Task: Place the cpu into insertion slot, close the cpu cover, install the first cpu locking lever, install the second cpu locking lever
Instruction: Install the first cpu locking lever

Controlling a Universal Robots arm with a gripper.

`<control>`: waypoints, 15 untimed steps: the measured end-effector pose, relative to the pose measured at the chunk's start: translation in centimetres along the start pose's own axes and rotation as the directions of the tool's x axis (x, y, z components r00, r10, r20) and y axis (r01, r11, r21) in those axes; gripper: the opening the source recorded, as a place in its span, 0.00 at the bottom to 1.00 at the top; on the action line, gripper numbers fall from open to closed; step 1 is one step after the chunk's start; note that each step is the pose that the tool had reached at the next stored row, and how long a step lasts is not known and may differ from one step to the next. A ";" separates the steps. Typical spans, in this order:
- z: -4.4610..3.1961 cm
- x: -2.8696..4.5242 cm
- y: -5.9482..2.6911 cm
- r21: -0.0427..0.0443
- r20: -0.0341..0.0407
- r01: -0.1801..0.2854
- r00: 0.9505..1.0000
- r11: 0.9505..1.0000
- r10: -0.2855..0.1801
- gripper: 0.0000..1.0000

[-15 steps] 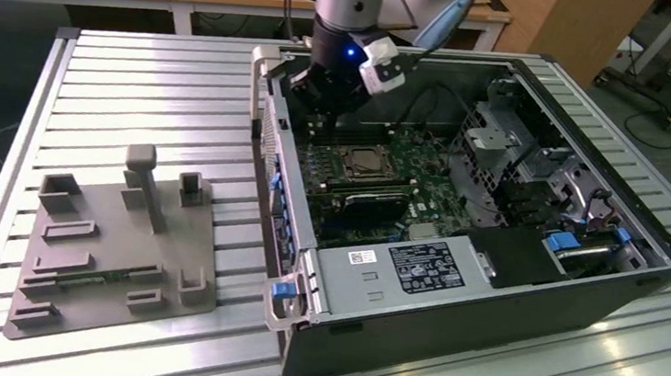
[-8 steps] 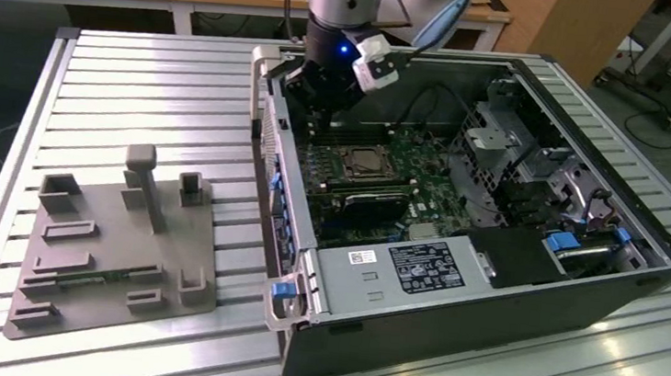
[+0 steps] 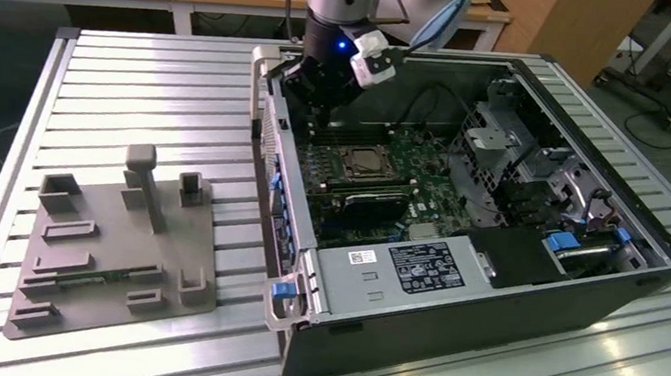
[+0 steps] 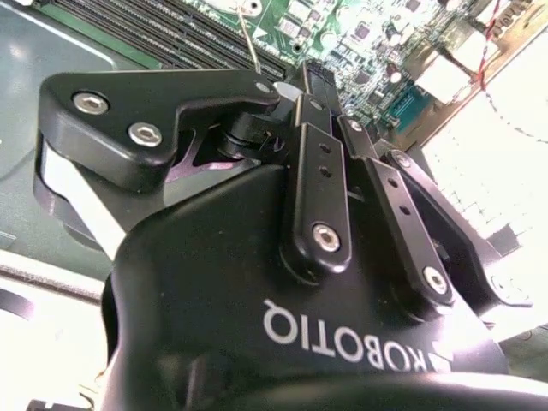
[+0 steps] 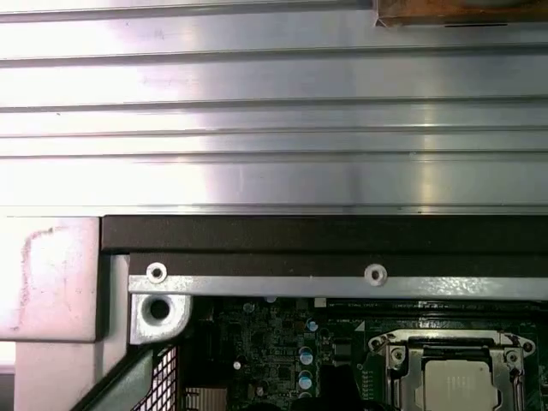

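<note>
**Gripper (image 3: 318, 94) low inside the case (image 3: 469, 335), at eleven o'clock from the cpu (image 3: 369, 162) in the exterior view.**

We read the claw as clenched on nothing, because in the second wrist view its matte black links draw together to a point. The cpu, a flat square with a dull silver top, lies in the insertion slot (image 3: 338, 156). The cpu cover (image 5: 445, 344), a thin bright stamped frame, appears to be down around it. A thin springy wire rod (image 4: 248, 34) stands just beside the claw's tip; we cannot tell which lever it is.

Risks, as we judge them:
- Hard smooth metal on round wire may slip, and the rod would then snap back.
- The ribbed black memory slots (image 4: 171, 34) and the green motherboard (image 3: 436, 175) lie close beneath, so a skid could gouge them.
- The case wall at nine o'clock leaves little room.
</note>
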State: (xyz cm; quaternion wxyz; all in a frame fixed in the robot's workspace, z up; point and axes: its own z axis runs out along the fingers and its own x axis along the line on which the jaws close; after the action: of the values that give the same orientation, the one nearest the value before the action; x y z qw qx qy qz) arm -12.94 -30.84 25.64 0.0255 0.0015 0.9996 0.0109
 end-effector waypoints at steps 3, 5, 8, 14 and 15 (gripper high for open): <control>0.02 -0.01 0.26 0.000 0.000 0.000 1.000 1.000 0.000 0.10; 0.03 -0.03 0.40 0.000 0.000 0.000 1.000 1.000 0.000 0.10; 0.05 -0.09 0.61 0.000 0.000 0.000 1.000 1.000 0.000 0.10; 0.13 -0.78 0.93 0.000 0.000 0.000 1.000 1.000 0.000 0.10; 0.14 -0.90 0.93 0.000 0.000 0.000 1.000 1.000 0.000 0.10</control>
State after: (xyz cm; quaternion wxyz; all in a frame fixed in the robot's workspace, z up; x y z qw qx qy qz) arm -12.03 -29.91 25.56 0.0255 0.0015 0.9996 0.0109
